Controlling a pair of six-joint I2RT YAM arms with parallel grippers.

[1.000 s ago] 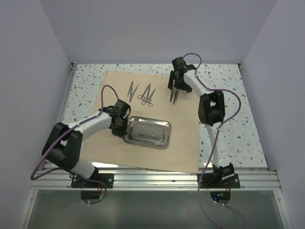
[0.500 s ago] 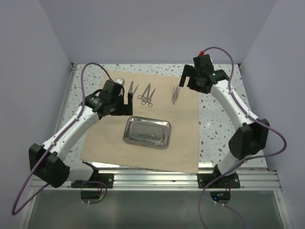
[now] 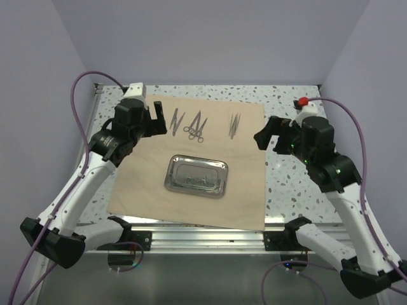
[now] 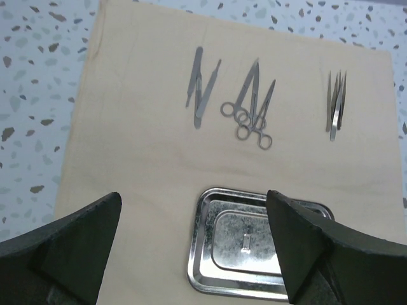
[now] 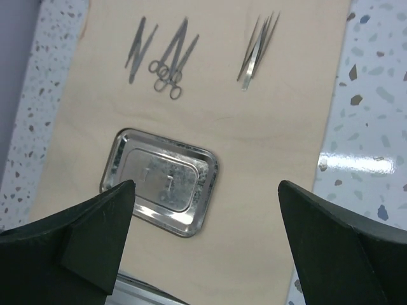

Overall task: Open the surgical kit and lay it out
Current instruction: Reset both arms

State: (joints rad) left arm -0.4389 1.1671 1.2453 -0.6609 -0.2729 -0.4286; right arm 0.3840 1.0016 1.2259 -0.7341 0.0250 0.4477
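While both arms are hanging raised in the top view, the left gripper and right gripper are standing wide and holding nothing. The wrap sheet is lying flat, carrying the steel tray at its centre and, beyond it, forceps, scissors and tweezers in a row.

The left wrist view is showing spread fingers framing the tray.

The right wrist view is showing its own fingers apart above the sheet, touching nothing.

A low sweep by either arm is risking a snag on the sheet's edge, dragging the row askew.
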